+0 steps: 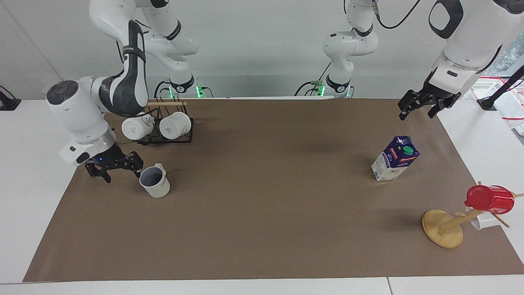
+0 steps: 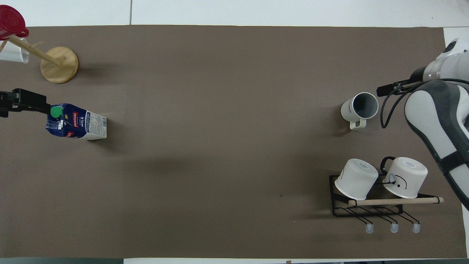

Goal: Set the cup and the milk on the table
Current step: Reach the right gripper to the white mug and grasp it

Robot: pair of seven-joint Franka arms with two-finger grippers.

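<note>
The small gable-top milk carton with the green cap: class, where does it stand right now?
The dark blue and white milk carton stands upright on the brown paper sheet toward the left arm's end, nearer to the robots than the wooden cup tree.
</note>
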